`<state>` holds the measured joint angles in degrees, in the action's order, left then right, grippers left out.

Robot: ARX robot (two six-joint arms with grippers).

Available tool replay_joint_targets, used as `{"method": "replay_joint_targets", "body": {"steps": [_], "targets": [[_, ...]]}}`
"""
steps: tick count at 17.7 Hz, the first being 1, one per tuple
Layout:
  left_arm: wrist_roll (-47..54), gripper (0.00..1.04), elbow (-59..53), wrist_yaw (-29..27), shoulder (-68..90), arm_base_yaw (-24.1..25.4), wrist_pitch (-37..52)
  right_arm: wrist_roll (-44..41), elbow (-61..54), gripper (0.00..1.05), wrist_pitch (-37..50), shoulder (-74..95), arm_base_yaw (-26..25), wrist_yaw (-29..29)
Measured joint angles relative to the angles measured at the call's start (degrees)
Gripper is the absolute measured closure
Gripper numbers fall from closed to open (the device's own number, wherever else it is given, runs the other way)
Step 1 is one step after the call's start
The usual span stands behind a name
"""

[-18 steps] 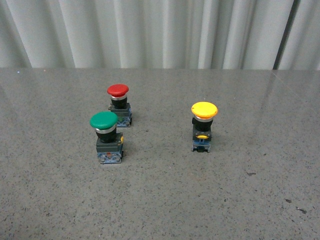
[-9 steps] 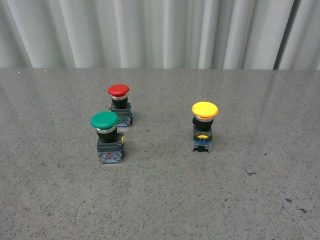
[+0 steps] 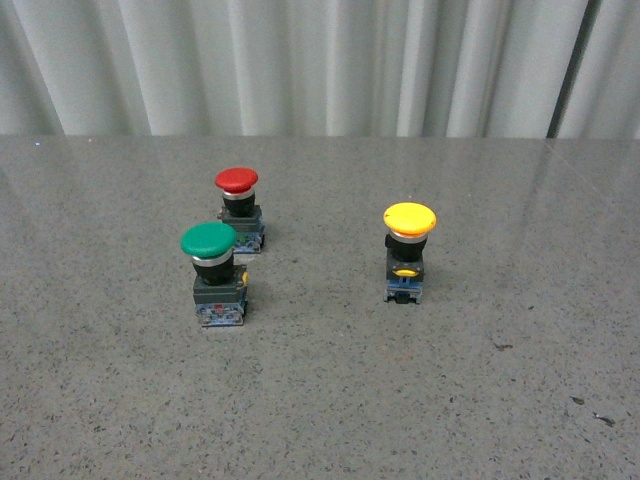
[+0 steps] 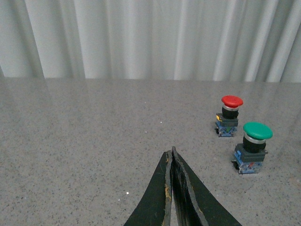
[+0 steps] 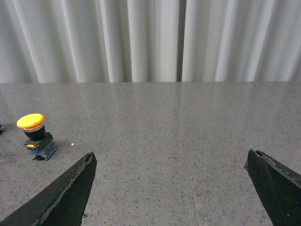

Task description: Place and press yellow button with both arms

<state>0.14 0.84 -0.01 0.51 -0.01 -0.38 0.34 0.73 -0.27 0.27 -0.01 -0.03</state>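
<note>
The yellow button (image 3: 409,252) stands upright on the grey table, right of centre in the front view. It also shows in the right wrist view (image 5: 34,136), well off to one side of my right gripper (image 5: 170,157), which is open wide and empty. My left gripper (image 4: 170,153) is shut with nothing between its jaws, above bare table; the yellow button is out of its view. Neither arm shows in the front view.
A green-capped button (image 3: 213,273) and a red-capped button (image 3: 240,208) stand left of centre; both also show in the left wrist view, the green one (image 4: 253,147) and the red one (image 4: 229,115). White curtains hang behind the grey speckled table (image 3: 330,390).
</note>
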Motion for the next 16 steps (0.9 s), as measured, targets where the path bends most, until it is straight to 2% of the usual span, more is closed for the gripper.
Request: {"method": "replay_joint_targets", "body": {"steps": [6,8,9,14,15,16], "targets": [[-0.09,1.01,0.00,0.00,0.00,0.00,0.15,0.00,0.00,0.07,0.04,0.00,0.00,0.00],[-0.09,0.79,0.00,-0.02,0.00,0.00,0.15,0.00,0.00,0.07,0.04,0.00,0.00,0.02],[-0.09,0.65,0.00,-0.02,0.00,0.00,0.13,0.00,0.00,0.07,0.04,0.00,0.00,0.02],[-0.09,0.11,0.00,0.00,0.00,0.00,0.13,0.00,0.00,0.07,0.04,0.00,0.00,0.02],[-0.02,0.05,0.00,0.00,0.00,0.00,0.13,0.00,0.00,0.07,0.04,0.00,0.00,0.02],[-0.04,0.07,0.00,0.00,0.00,0.00,0.13,0.00,0.00,0.07,0.04,0.00,0.00,0.02]]}}
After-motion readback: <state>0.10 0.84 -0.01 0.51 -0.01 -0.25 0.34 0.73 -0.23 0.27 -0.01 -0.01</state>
